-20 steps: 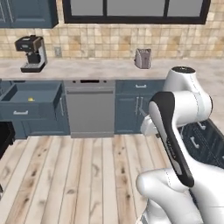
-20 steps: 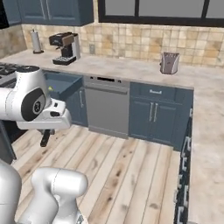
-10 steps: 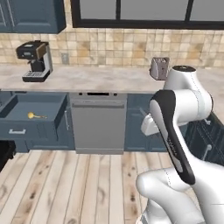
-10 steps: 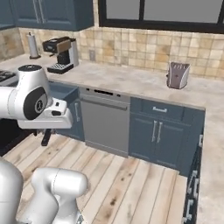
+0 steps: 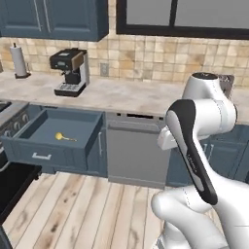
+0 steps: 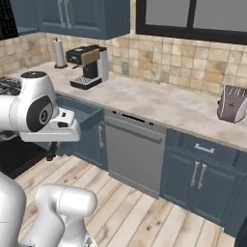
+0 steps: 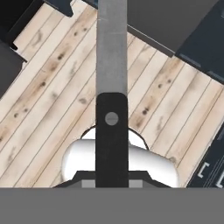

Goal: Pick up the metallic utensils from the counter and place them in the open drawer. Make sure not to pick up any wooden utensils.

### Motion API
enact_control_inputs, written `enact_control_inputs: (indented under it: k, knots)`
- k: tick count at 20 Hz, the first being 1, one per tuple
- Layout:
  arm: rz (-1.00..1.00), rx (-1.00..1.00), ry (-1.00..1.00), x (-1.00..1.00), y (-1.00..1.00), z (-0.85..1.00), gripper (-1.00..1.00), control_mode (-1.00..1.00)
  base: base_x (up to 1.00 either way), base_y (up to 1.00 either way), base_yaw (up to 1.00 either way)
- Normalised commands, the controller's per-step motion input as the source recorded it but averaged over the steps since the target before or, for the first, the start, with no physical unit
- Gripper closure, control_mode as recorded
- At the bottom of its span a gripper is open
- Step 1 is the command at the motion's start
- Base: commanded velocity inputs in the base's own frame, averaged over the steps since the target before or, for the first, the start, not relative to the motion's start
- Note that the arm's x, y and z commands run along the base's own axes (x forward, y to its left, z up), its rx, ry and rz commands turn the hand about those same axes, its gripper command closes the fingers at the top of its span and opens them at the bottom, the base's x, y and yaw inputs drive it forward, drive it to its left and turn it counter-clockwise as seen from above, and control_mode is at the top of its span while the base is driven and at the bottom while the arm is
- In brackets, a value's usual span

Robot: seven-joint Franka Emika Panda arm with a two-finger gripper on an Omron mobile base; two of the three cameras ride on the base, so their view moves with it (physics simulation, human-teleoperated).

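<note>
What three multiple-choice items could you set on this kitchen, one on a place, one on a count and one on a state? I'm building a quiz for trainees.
1. Where does the golden spoon lie?
A. on the counter
B. in the open drawer
C. on the floor

2. How many utensils lie in the open drawer?
A. one
B. two
C. four

3. How is the gripper?
A. wide open, empty
B. shut on a wooden spoon
C. shut on a black-handled utensil

Key:
1. B, as the golden spoon rests on the bottom of the open drawer.
2. A, as nothing lies beside that spoon.
3. C, as the gripper is closed and the black-handled utensil runs out from it in the hand view.
</note>
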Motion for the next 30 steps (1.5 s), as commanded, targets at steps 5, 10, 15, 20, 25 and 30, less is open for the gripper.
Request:
enact_control_inputs:
  k: [5,10,15,20,25,30]
  knots:
    - [0.00,0.00,0.00,0.00,0.00,0.00,1.00,1.00,0.85,0.23,0.46]
    - [0.00,0.00,0.00,0.00,0.00,0.00,1.00,1.00,0.81,0.17,0.45]
    - [0.00,0.00,0.00,0.00,0.00,0.00,1.00,1.00,0.71,0.13,0.47]
    - [0.00,0.00,0.00,0.00,0.00,0.00,1.00,1.00,0.48,0.01,0.45]
    - [0.00,0.00,0.00,0.00,0.00,0.00,1.00,1.00,0.24,0.00,0.37]
    - [0.00,0.00,0.00,0.00,0.00,0.00,1.00,1.00,0.17,-0.20,0.21]
